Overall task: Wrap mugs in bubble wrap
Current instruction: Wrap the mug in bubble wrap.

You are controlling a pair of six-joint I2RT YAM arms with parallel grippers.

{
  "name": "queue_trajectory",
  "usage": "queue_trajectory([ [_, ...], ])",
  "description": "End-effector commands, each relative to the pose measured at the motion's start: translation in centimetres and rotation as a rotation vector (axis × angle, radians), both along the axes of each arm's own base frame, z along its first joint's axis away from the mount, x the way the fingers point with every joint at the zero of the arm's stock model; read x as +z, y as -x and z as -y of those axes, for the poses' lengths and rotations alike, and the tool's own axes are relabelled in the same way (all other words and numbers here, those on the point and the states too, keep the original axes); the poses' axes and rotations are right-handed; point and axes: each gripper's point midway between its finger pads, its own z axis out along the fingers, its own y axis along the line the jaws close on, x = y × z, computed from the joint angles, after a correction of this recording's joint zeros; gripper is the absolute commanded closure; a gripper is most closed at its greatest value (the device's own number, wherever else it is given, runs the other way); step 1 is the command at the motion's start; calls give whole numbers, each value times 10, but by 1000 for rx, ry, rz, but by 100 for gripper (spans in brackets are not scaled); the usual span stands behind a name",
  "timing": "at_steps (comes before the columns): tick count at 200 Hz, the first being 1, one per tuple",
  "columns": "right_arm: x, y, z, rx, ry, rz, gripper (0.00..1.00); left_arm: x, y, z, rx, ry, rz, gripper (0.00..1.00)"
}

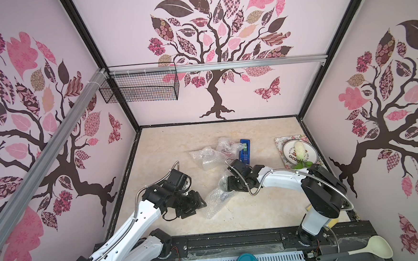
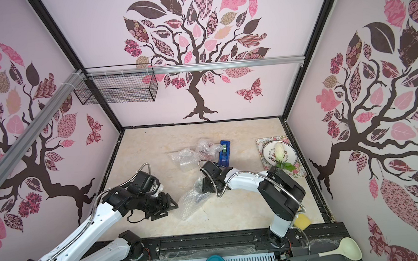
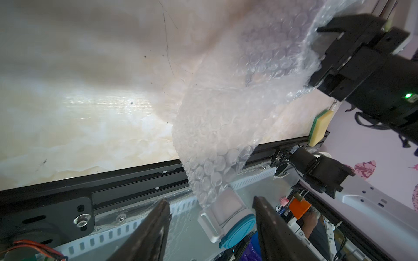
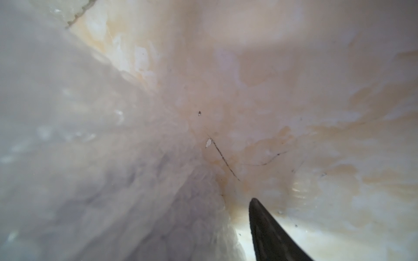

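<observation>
table is seen in both top views, beige marble look. one crumpled wrap is laid near the table's middle, towards the front edge, and its near end is raised off the surface in the left wrist view. two bundles of more bubble plastic are set further back, touching each other, just beside a blue dispenser. right end effector is pointed down into the wrap's far end. one finger is seen over bare table just beside the wrap and the other is hidden by it, so pinching or loose cannot be told. left end effector is held spread with nothing gripped, and the wrap's raised end is close to its tips. lavender mug is lodged inside the wrap under the right end effector, mostly blurred by plastic.
</observation>
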Motion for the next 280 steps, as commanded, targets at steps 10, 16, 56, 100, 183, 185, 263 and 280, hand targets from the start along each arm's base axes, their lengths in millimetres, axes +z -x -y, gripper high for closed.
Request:
queue_trajectory([
  [10, -45, 29, 38, 14, 191, -123, 35, -25, -2, 12, -59, -20, -14, 39],
  [16, -45, 29, 38, 15, 189, -123, 35, -30, -4, 10, -72, -46, -19, 40],
  [56, -43, 30, 34, 20, 162, -123, 35, -12, -38, 51, -170, 84, 100, 91],
  [100, -42, 31, 31, 19, 140, -122, 36, 77, -83, 103, -180, 334, 278, 100],
  [183, -26, 29, 16, 16, 43, -105, 37, 68, -153, 137, -80, 332, 364, 100],
  [185, -25, 29, 16, 15, 41, -104, 37, 67, -154, 137, -79, 327, 367, 100],
  [263, 32, 26, 21, -33, -37, -22, 25, 27, -166, 147, -99, 289, 327, 100],
  [280, 45, 23, 24, -48, -52, 8, 23, 23, -162, 147, -108, 291, 318, 100],
])
